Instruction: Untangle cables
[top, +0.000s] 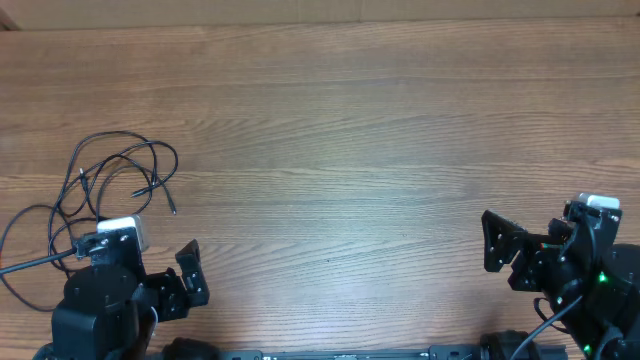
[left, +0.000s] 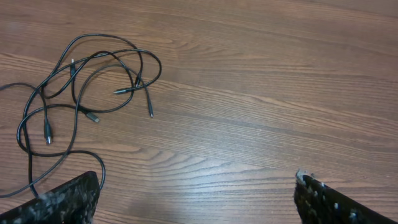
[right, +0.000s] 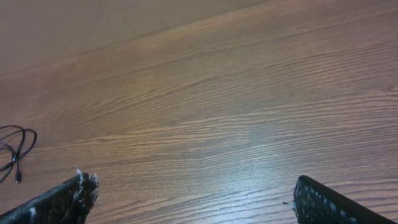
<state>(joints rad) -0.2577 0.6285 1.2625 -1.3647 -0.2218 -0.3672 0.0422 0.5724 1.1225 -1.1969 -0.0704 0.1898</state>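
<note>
Where overhead view looks down, cables lie in loose tangle at 11 o'clock from left tool, long axis 8-to-2. Left tool and right tool both wide open, empty.
Left wrist: tangle at 10 o'clock; bare tabletop toward 3.
Right wrist: cables only at 9 o'clock edge; left arm judged nearer.

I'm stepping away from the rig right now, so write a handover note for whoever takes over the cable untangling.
Left gripper: open, empty, at the near edge of the cables.
Right gripper: open, empty, over bare table, on the side away from them.
Cables: one loose tangle on the left part of the table, loops crossing, several plug tips lying free.
Done: nothing to show; no cable lies separate.
Left: draw each cable out and lay them apart.
</note>
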